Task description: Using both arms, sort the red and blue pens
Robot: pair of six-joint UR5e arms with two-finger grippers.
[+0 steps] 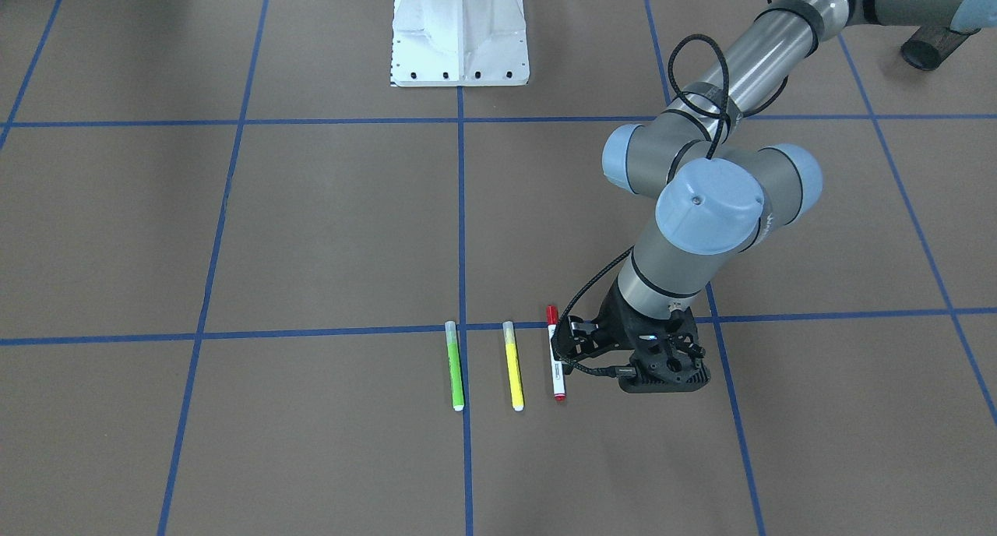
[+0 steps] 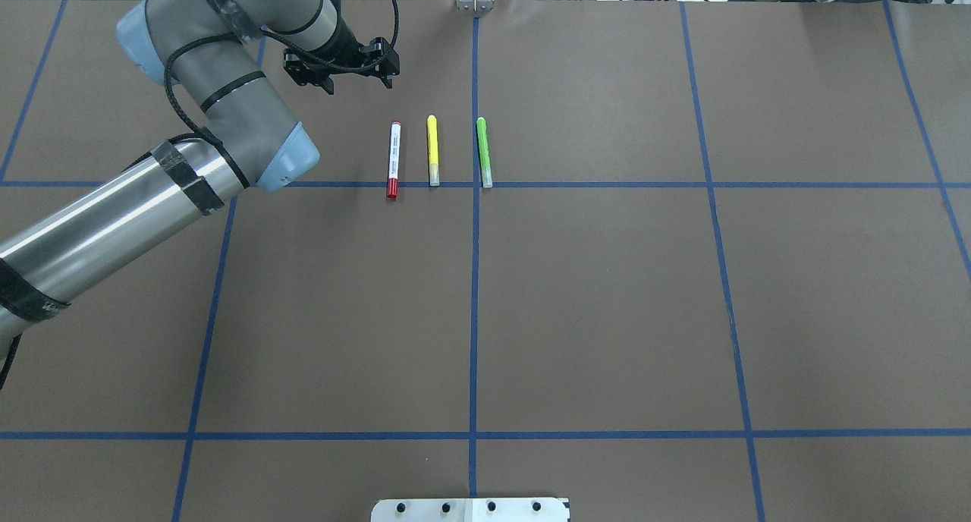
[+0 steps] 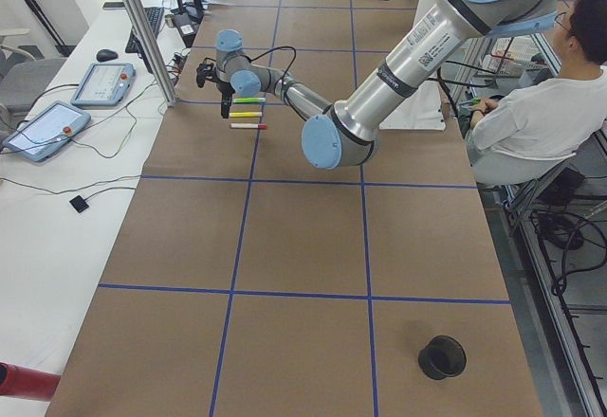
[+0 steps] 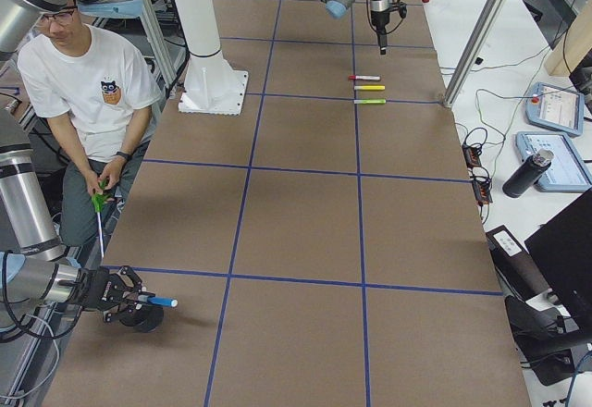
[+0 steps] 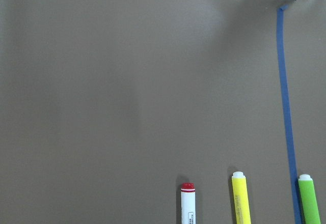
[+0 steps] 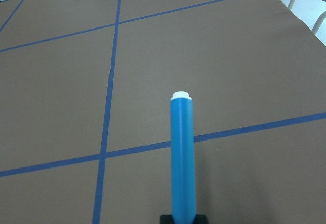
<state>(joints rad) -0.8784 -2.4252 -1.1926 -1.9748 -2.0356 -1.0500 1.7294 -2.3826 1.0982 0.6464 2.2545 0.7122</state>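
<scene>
Currently open and empty at the upper left of the overhead view: left gripper [image 2: 358,80], hovering up and left of the red pen [image 2: 394,160], not touching. Red pen flat on the table, cap end at the blue tape line, leftmost in a parallel row with yellow pen [image 2: 432,150] and green pen [image 2: 483,152]. Lower left of the right-side view: right gripper [image 4: 116,294] clamped on the blue pen [image 6: 182,158], held level above the table, white tip outward.
</scene>
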